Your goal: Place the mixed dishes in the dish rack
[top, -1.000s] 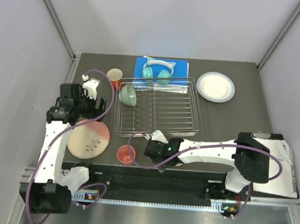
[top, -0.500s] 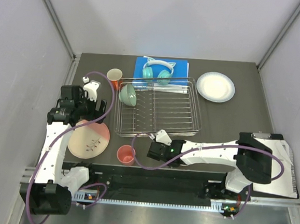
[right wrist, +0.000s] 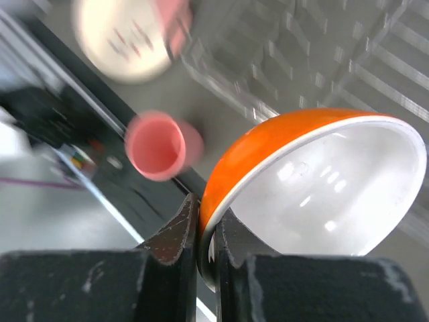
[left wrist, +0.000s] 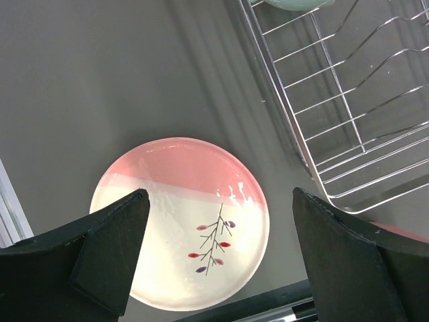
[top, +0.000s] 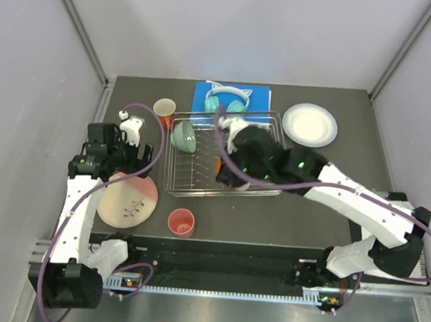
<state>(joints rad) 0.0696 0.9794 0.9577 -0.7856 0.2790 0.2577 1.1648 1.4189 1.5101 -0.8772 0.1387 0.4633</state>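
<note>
My right gripper (right wrist: 206, 248) is shut on the rim of an orange bowl (right wrist: 322, 188) with a white inside. It holds the bowl above the near left part of the dish rack (top: 266, 181); from above, only an orange sliver of the bowl (top: 217, 163) shows under the right gripper (top: 224, 170). A mint green bowl (top: 183, 135) leans in the rack's left end. My left gripper (left wrist: 221, 255) hangs open over the pink-and-cream plate (left wrist: 181, 221), left of the rack (left wrist: 348, 114). A coral pink cup (top: 181, 222) stands near the front edge, an orange cup (top: 163, 110) at the rack's far left corner, and a white plate (top: 309, 124) at the far right.
Teal cat-ear headphones (top: 226, 102) lie on a blue book (top: 243, 94) just behind the rack. Grey walls close in the table on the left, the back and the right. The right wrist view is blurred, with the pink cup (right wrist: 157, 146) to the left of the held bowl.
My right arm has swung up from the table's front edge beside the coral cup to above the rack, and its jaws now pinch the orange bowl. The left arm has not moved.
</note>
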